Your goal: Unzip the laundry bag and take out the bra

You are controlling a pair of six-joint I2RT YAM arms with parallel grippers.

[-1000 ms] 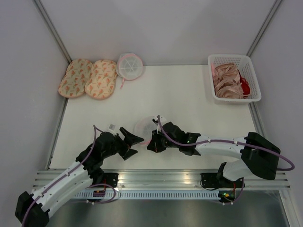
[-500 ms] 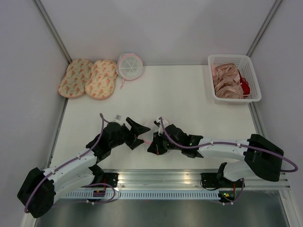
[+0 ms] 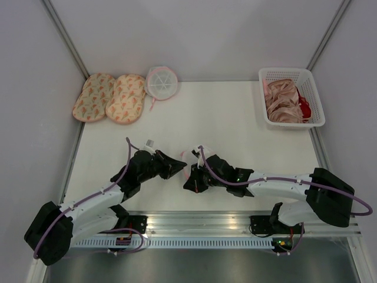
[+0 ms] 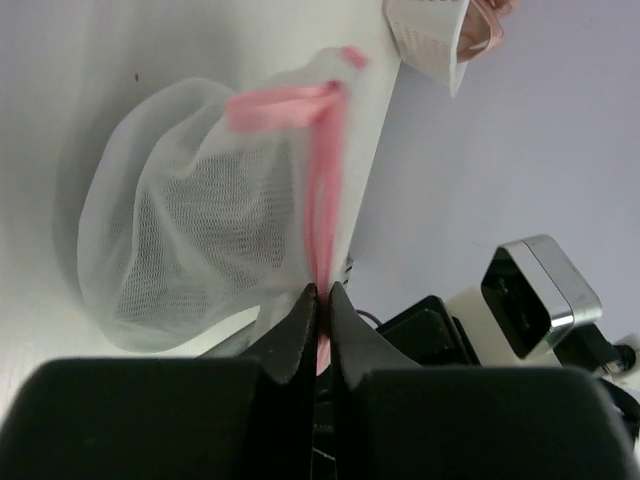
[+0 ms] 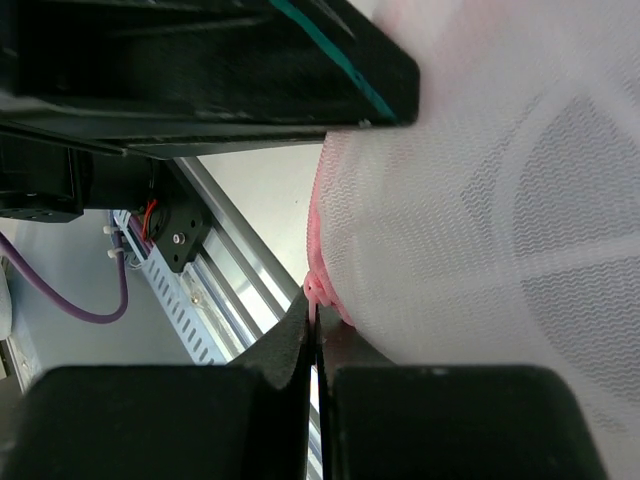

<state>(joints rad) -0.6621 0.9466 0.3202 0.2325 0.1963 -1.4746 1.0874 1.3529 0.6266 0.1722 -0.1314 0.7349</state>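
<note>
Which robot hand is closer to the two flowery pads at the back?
Left. The left gripper pinches the laundry bag on the side toward the flowery pads; the right gripper pinches it on the far side.

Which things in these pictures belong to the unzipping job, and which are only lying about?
For the job: laundry bag; left gripper and right gripper, each with jaws shut on its pink edging. The bra cannot be made out.

Lying about: ribbed pouch; flowered pads; basket of garments.
</note>
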